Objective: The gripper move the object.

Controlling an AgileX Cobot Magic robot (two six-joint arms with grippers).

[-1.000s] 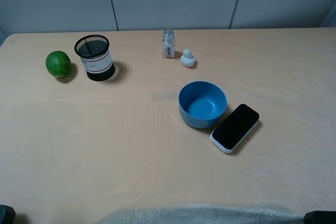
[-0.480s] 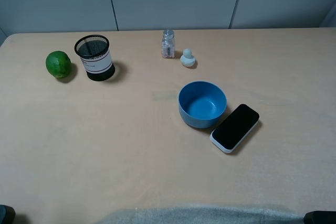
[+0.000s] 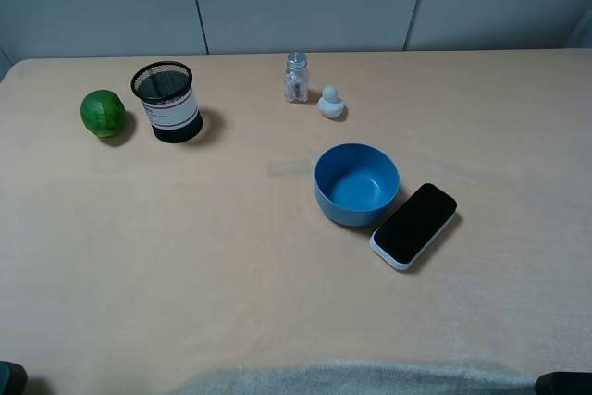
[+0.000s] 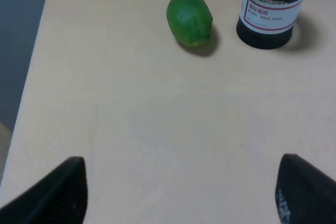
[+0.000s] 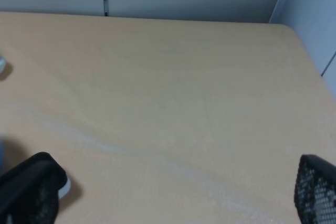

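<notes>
Bowl [image 3: 356, 183] right of table [image 3: 185, 256] centre, phone [image 3: 414, 224] touching its right-front side. Duck [image 3: 330, 102] behind bowl, shaker [image 3: 296, 77] just left-behind duck. Cup [image 3: 167, 101] far back-left, lime [image 3: 103, 113] just left of cup.

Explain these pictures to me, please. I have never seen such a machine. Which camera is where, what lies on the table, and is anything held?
The machine is a robot with two arms, each ending in a two-fingered gripper. One picture is taken from high above the table. On it lie a lime, a mesh cup, a small jar, a little white figure, a blue bowl and a phone touching it. The other two come from cameras on the wrists. The left gripper looks toward the lime and cup; the right gripper looks over bare table. Both are open and hold nothing.
</notes>
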